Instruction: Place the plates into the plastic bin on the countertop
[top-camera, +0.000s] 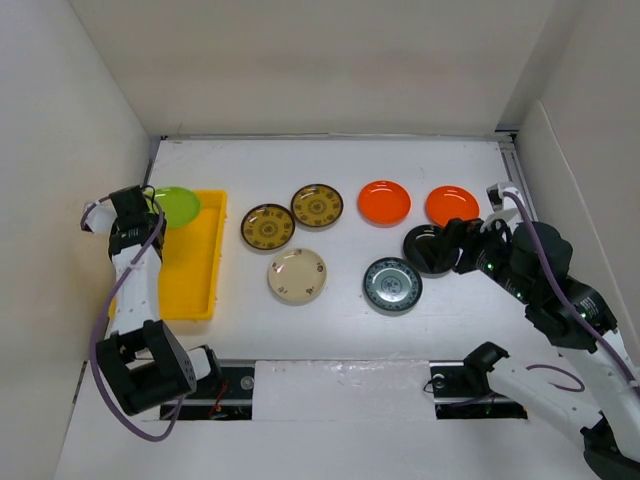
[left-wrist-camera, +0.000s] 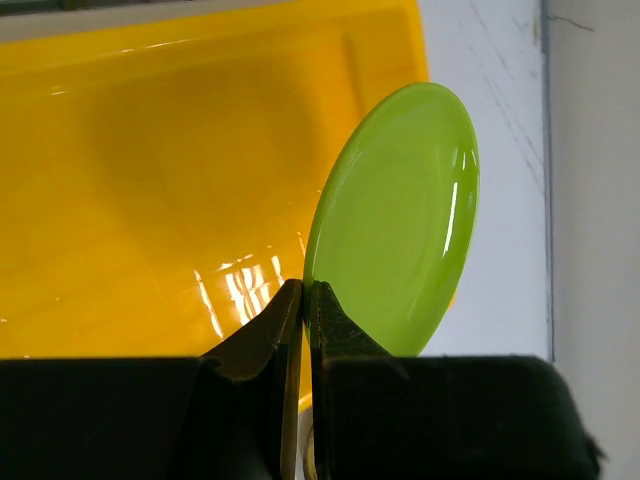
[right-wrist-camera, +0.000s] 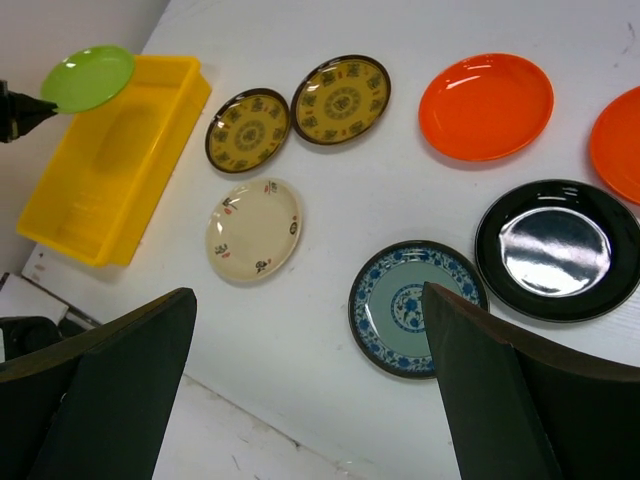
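Glossy lime-green plate (left-wrist-camera: 400, 220): round, shallow, plain, w/ white glare.

Orange plate (right-wrist-camera: 620, 140) half off-frame

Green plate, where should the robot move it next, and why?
Probably a small slide inward, toward the middle of the yellow bin. The left gripper is shut on the rim of the green plate, holding it above the bin's far end, with part of it seeming to hang past the bin's edge over the white counter. Letting go there might drop it outside.
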